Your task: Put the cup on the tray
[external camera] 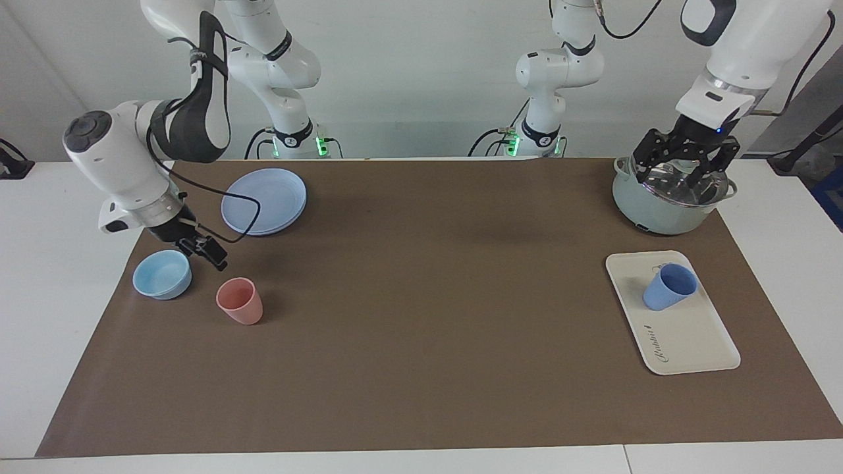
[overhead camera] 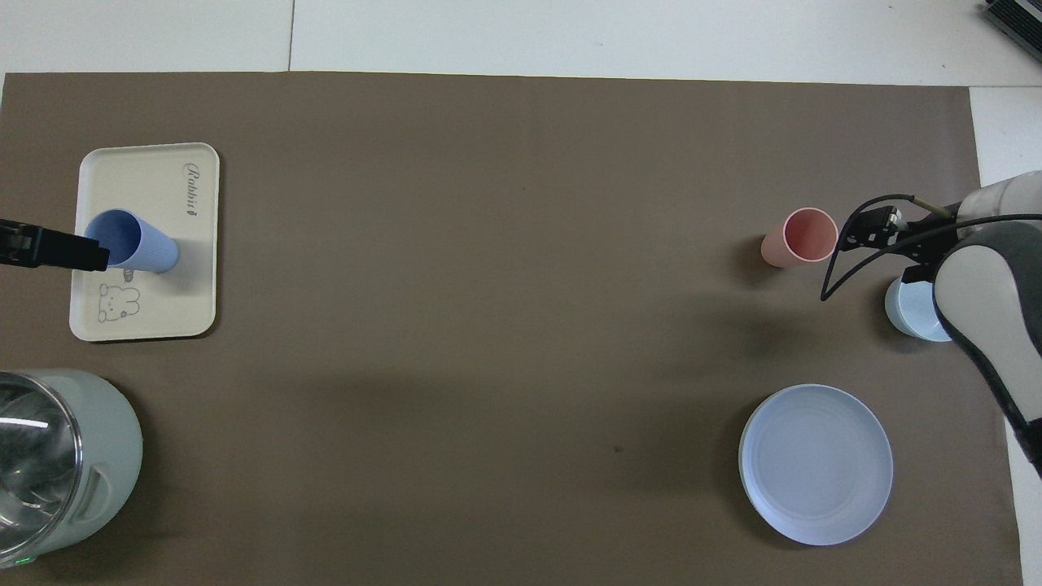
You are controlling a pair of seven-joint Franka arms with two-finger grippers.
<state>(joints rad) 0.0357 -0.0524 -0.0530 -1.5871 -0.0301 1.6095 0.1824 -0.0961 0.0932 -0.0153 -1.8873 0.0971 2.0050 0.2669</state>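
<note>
The periwinkle-blue cup (external camera: 668, 287) stands upright on the cream-white tray (external camera: 695, 342), on the half of the tray nearer to the robots. It also shows in the overhead view (overhead camera: 134, 242) on the tray (overhead camera: 155, 183), beside the bear drawing. My left gripper (external camera: 681, 174) is open and empty, raised over the tray and apart from the cup. One of its fingers (overhead camera: 53, 248) shows at the overhead view's edge. My right gripper (external camera: 209, 253) hangs low between the light-blue bowl and the pink tumbler, holding nothing that I can see.
A pale green pot (external camera: 652, 210) with a glass lid stands nearer to the robots than the tray. At the right arm's end are a salmon-pink tumbler (external camera: 240, 301), a light-blue bowl (external camera: 162, 274) and a round blue plate (external camera: 264, 201).
</note>
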